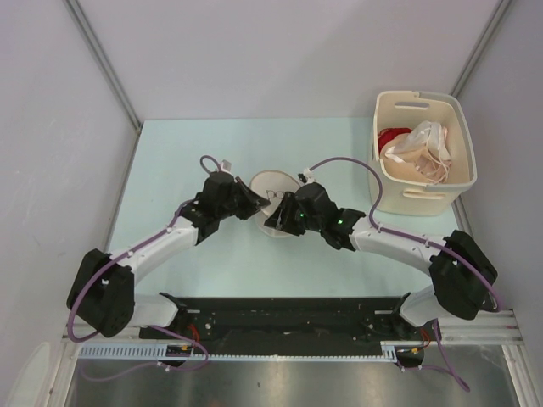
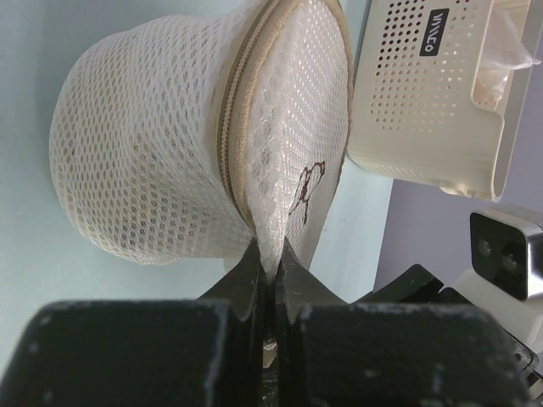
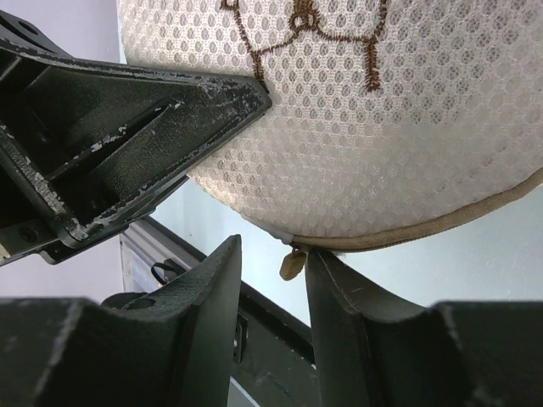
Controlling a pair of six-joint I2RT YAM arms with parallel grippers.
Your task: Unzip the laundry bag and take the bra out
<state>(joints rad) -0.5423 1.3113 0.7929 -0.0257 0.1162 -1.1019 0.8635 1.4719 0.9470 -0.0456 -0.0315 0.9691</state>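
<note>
Looking like a robotics lab cell: sitting boxed in by plain grey wall panels (image 1: pixel 51 102), showing a pale green tabletop (image 1: pixel 170 153), a left arm (image 1: pixel 157 246) and right arm (image 1: pixel 399 242) trailing purple cables (image 1: pixel 339 159), bolted beside slotted cable trunking (image 1: pixel 254 349).

The laundry bag (image 2: pixel 144 144) is cream-white honeycomb mesh with a tan zip (image 2: pixel 242 127) and brown stitched eyeglasses (image 3: pixel 371 64), the desk (image 1: pixel 170 161) pale mint, and the cream basket (image 2: pixel 416 110), dotted with fine holes, holds a red cloth (image 1: pixel 390 137) and a pinkish-white garment (image 1: pixel 420 144).

Small black label (image 2: pixel 435 32) with white lettering on cream basket (image 2: pixel 424 119) wall, letters not clearly readable
</note>
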